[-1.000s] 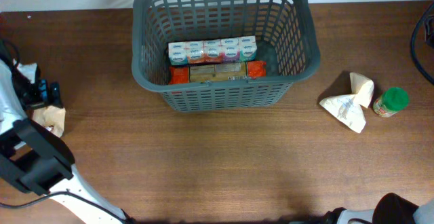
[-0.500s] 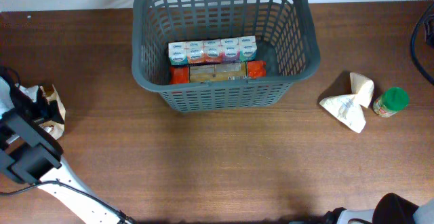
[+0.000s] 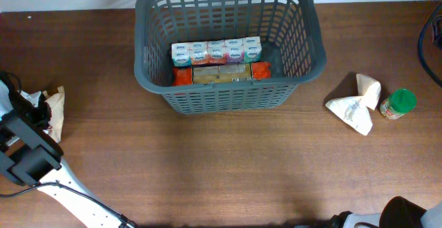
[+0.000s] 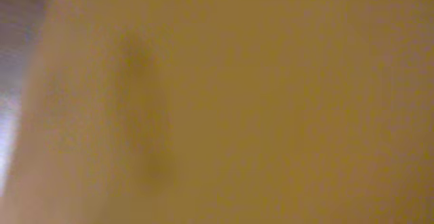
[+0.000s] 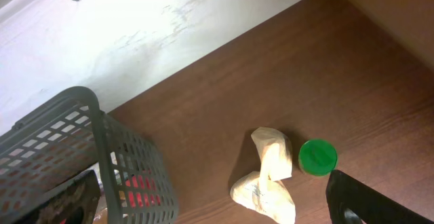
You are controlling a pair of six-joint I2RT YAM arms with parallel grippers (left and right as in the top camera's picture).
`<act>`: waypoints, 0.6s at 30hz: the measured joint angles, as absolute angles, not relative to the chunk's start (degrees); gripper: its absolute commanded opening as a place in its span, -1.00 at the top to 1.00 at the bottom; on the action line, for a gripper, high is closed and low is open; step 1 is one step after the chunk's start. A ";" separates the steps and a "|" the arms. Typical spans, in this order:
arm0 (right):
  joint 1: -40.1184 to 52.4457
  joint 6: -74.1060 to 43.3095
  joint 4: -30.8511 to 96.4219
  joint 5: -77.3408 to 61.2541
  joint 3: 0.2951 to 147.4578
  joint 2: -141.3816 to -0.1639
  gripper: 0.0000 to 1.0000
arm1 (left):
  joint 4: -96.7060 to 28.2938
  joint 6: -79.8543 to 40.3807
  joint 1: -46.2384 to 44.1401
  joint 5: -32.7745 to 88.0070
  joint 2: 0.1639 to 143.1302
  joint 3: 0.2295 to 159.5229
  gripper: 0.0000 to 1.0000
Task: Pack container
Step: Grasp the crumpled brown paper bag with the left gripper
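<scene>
The container (image 3: 148, 45), a large dark grey lattice basket, stands at the table's back middle and holds a row of small cartons (image 3: 217, 50), an orange pack (image 3: 182, 77) and a brown box (image 3: 215, 74). At the far left edge my left gripper (image 3: 36, 110) is shut on a brown paper packet (image 3: 55, 109). That packet's tan surface fills the left wrist view as a blur. My right gripper (image 5: 217, 214) hangs open and empty above the table, off to the front right of a cream packet (image 5: 268, 176).
The cream crumpled packet (image 3: 356, 105) and a green-lidded jar (image 3: 398, 103) lie right of the basket; the jar (image 5: 317, 157) is far below my right finger (image 5: 366, 200). A white wall runs behind the table.
My left arm has come down onto the brown packet and its jaws have shut. The packet has shifted slightly toward the back. The right arm has not moved.
</scene>
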State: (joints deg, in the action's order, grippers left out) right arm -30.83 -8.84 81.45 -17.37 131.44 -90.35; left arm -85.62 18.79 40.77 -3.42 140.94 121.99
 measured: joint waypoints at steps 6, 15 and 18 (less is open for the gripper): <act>-30.83 -8.86 81.47 -17.34 131.44 -90.35 -0.97 | -96.51 16.43 39.44 -3.42 144.16 137.14 0.97; -30.85 -8.84 81.45 -17.34 131.44 -90.35 -0.97 | -94.89 14.31 30.09 -1.61 135.63 159.35 0.96; -30.85 -8.86 81.47 -17.37 131.44 -90.35 -0.97 | -93.21 15.16 23.83 -1.28 129.56 166.71 0.97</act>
State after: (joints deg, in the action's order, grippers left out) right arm -30.85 -8.86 81.47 -17.37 131.44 -90.35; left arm -93.21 15.16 23.83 -1.28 129.56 166.71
